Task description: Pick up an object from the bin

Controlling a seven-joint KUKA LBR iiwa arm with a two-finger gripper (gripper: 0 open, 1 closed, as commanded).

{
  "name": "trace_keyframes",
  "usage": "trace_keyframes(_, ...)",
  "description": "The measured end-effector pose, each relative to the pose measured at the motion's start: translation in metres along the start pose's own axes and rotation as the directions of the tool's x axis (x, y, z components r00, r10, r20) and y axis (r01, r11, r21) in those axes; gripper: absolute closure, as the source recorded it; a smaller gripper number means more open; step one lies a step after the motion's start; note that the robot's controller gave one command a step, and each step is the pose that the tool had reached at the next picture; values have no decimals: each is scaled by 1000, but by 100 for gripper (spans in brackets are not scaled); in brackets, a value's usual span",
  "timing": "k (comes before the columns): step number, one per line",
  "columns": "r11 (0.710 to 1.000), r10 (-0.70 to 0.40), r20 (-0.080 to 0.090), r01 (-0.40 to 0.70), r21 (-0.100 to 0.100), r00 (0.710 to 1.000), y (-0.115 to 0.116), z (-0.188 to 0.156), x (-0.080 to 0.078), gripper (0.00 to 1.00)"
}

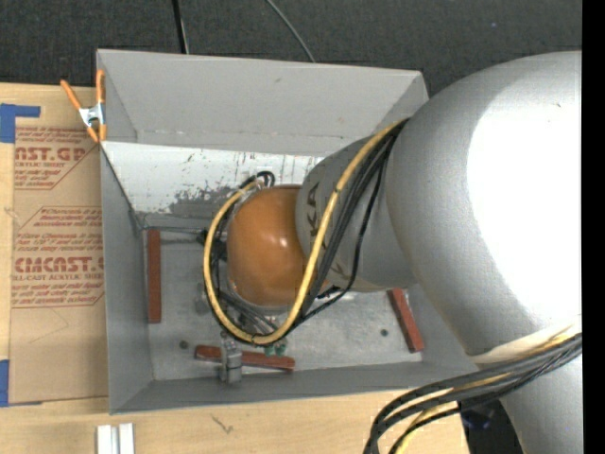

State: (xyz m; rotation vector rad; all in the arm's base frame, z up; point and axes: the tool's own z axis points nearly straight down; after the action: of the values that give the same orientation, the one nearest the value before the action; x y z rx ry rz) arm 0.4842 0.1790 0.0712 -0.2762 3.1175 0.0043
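Red-brown stick point(269, 360) lies flat on bin point(128, 282) floor by the near wall, crossing just under the gripper point(230, 365); gripper open or closed: cannot tell, orange wrist cover point(265, 244) hides much of it; step judged: grasp approach; next: close on stick, lift straight up.

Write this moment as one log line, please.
arm: inside bin | gripper: low over red-brown stick by lower wall | hold: unconfirmed | also: left stick, right stick
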Motion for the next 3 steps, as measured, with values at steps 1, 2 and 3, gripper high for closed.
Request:
trace_keyframes(1, 990, 141, -12, -141, 3, 990, -25, 2, 1, 100)
trace_keyframes(2, 990, 140, -12, -140, 3, 990, -25, 2, 1, 100)
trace_keyframes(3, 990, 141, -13, -141, 3, 990, -25, 1, 2, 100)
